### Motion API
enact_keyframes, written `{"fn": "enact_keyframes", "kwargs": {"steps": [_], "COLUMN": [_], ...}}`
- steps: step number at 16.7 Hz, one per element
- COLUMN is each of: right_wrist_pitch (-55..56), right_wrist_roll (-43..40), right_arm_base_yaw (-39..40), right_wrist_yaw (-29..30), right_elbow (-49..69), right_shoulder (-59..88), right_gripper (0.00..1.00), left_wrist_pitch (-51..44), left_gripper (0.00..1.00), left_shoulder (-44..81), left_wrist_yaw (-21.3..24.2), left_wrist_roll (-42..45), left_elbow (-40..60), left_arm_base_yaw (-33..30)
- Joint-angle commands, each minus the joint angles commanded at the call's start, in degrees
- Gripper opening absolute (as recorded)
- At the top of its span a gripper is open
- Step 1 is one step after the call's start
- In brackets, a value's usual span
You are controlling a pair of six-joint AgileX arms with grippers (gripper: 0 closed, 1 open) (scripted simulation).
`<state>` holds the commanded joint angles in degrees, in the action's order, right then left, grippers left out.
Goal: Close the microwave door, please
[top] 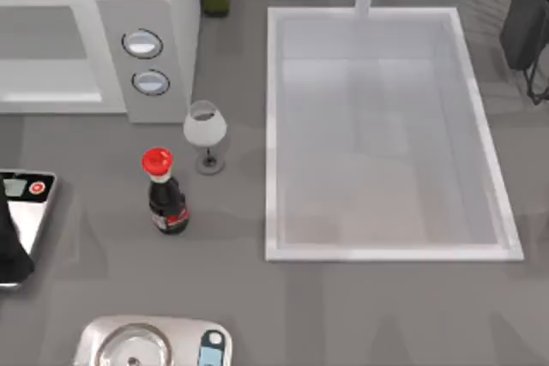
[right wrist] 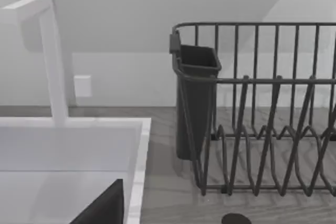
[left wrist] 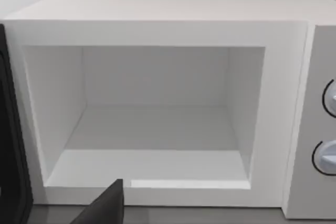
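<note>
The microwave door stands open; I cannot tell whether the left gripper is spread or pressed together. A push near the hinge may slip, leaving it ajar.

The microwave has a smooth, matt white shell, and its two dials look like glossy chrome. The desk has a grey, matt surface with a faint wood grain. The sink looks smooth and white, slightly glossy. The wine glass is clear glass. The soy sauce bottle is dark and glossy, with a red plastic cap. The kitchen scale has a brushed steel plate. The dish rack is made of dark, matt wire.
</note>
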<state>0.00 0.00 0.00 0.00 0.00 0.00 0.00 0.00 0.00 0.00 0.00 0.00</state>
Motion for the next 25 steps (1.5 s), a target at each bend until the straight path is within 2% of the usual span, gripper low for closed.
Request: {"fn": "enact_keyframes", "kwargs": {"steps": [1,14,25], "right_wrist_pitch": [0.0,0.0,0.0], "right_wrist_roll": [0.0,0.0,0.0], "right_arm_base_yaw": [0.0,0.0,0.0], "right_wrist_yaw": [0.0,0.0,0.0], "right_elbow": [0.0,0.0,0.0], "right_shoulder": [0.0,0.0,0.0], "right_gripper": [1.0,1.0,1.0], "left_wrist_pitch": [0.0,0.0,-1.0], "left_gripper": [1.0,0.02,0.0], "left_shoulder": [0.0,0.0,-1.0], "left_wrist_yaw": [0.0,0.0,0.4], "left_wrist_roll": [0.0,0.0,0.0], "left_elbow": [0.0,0.0,0.0], "left_arm_base_yaw": [0.0,0.0,0.4]}}
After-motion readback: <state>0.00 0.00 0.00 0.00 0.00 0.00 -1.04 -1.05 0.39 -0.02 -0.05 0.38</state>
